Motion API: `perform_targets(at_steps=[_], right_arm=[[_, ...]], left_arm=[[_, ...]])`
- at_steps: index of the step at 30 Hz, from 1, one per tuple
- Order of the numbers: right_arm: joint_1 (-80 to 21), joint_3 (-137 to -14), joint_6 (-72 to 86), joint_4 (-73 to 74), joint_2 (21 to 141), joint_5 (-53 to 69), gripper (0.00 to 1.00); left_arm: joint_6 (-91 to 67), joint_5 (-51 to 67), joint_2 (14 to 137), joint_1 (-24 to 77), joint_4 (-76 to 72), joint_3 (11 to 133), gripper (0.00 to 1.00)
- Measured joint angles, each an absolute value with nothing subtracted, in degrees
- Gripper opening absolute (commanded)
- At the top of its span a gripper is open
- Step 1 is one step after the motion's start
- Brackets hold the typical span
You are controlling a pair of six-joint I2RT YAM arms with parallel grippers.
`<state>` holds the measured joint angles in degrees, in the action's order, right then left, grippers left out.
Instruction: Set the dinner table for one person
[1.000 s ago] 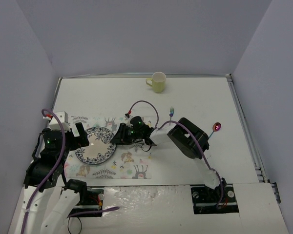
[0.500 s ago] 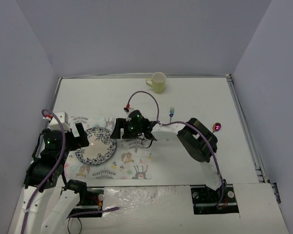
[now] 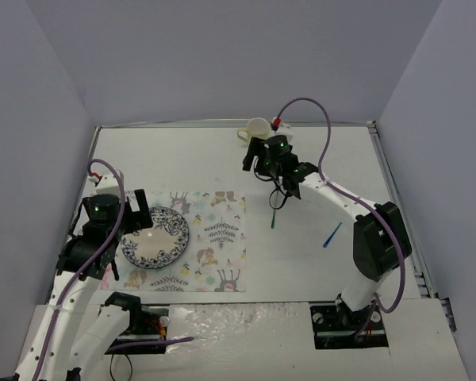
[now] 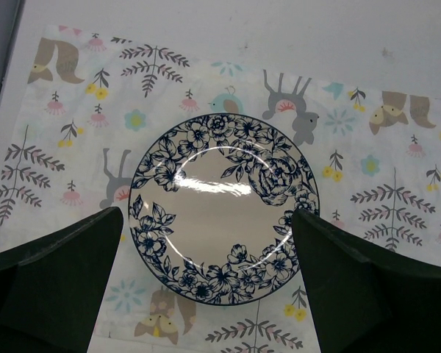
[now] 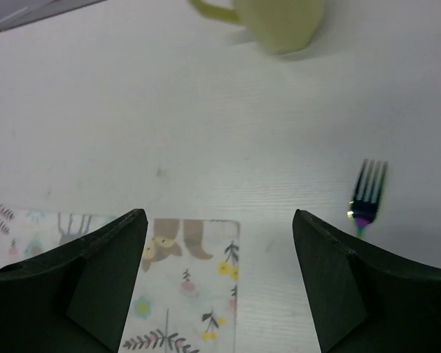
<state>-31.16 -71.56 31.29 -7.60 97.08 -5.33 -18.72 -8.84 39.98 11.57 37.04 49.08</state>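
No text, label, brand, number or sign can be read in any view. The placemat [image 4: 367,158] carries only printed animals and flowers, and the plate [image 4: 224,213] only a blue floral border.

Blue-floral plate [image 3: 155,237] on left part of printed placemat [image 3: 222,232]; yellow mug [image 3: 258,125] at back; fork [image 5: 367,193] right of placemat; blue utensil [image 3: 332,235] farther right.
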Motion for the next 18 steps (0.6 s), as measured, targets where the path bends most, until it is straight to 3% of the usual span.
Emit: perform_targets(at_steps=[5,18], right_arm=[[-25.49,-77.36,31.65,-3.95,100.57,-10.51,0.74],[-22.97,-97.79,36.52,-1.59,118.39,-18.21,0.68]], left_arm=[[-18.70,-9.07,41.66,11.53,35.62,47.35,0.97],[-18.69,-11.03,37.76,10.36,35.60,46.10,0.97]])
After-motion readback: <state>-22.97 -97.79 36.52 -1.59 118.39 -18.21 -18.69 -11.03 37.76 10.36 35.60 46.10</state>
